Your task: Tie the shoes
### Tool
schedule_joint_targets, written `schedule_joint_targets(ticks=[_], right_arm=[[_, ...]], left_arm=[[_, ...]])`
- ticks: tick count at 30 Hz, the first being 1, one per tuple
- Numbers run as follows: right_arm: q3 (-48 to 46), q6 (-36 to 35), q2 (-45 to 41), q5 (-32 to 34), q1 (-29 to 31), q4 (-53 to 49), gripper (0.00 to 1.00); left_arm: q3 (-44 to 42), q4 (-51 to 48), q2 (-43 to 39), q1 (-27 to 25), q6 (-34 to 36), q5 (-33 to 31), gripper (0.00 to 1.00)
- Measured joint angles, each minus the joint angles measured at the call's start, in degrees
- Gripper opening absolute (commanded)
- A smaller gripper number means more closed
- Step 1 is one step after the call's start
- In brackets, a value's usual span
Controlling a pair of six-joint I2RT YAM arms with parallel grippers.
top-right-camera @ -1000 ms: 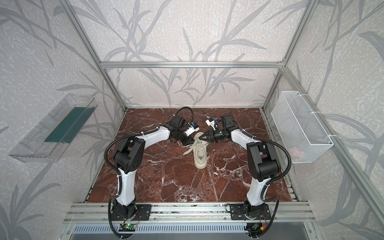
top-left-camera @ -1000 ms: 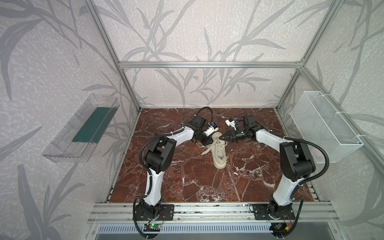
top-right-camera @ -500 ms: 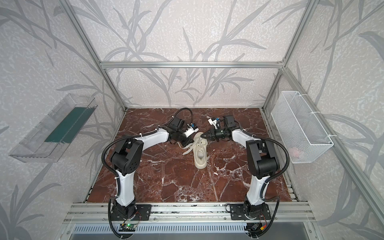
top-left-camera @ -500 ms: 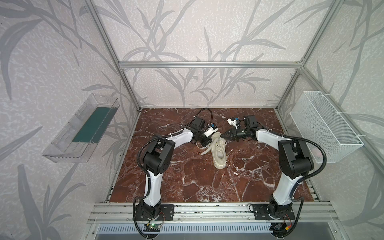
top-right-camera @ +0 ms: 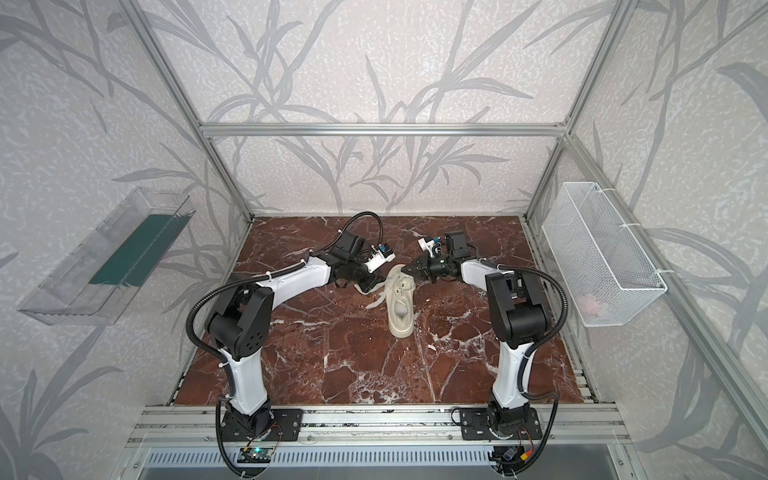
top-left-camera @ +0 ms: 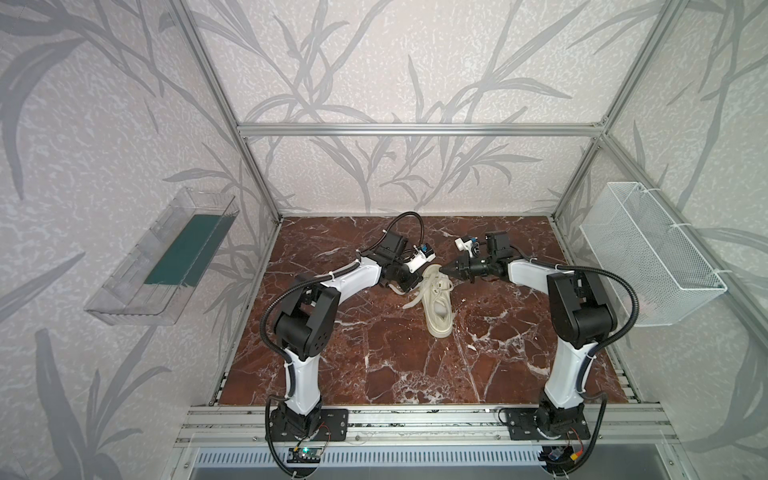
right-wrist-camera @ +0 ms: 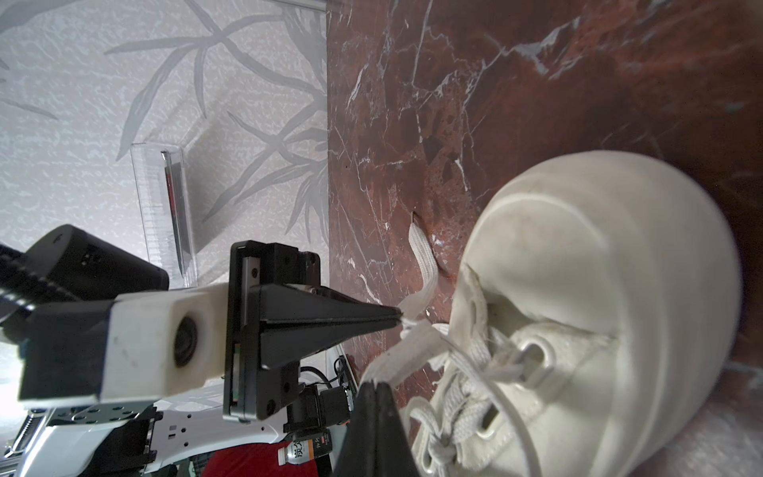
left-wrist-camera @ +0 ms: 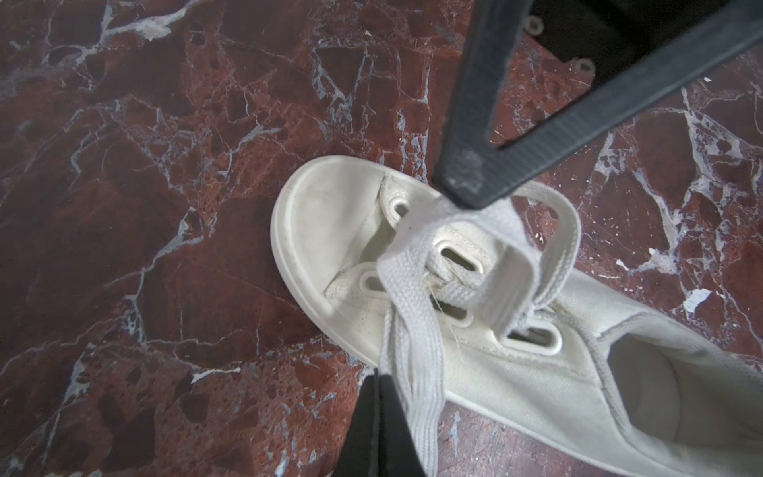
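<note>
The cream shoe lies on the marble floor, toe toward the back, with its laces loose over the tongue. My left gripper is shut, its tips pinching a flat lace beside the shoe's left side; in the right wrist view the left gripper meets that lace at its point. My right gripper is shut on another stretch of lace, and in the left wrist view the right gripper grips a lace loop above the eyelets. In both top views the grippers flank the shoe's toe end.
A white wire basket hangs on the right wall and a clear tray with a green base on the left wall. One loose lace end lies on the floor beside the shoe. Aluminium rails run along the front.
My left gripper has closed on the lace at the shoe's left side. The right gripper stays shut on its lace and has shifted only slightly.
</note>
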Motion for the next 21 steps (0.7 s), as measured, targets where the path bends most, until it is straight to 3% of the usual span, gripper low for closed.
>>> schedule_joint_targets(ticks=[14, 21], right_arm=[[0.02, 7.19, 4.68, 0.68, -0.66, 6.12, 0.00], [1.86, 7.15, 6.03, 0.70, -0.98, 5.55, 0.00]], left_arm=[[-1.92, -0.37, -2.95, -0.76, 6.95, 0.74, 0.00], [-2.54, -0.22, -4.39, -1.03, 9.70, 2.05, 0.00]])
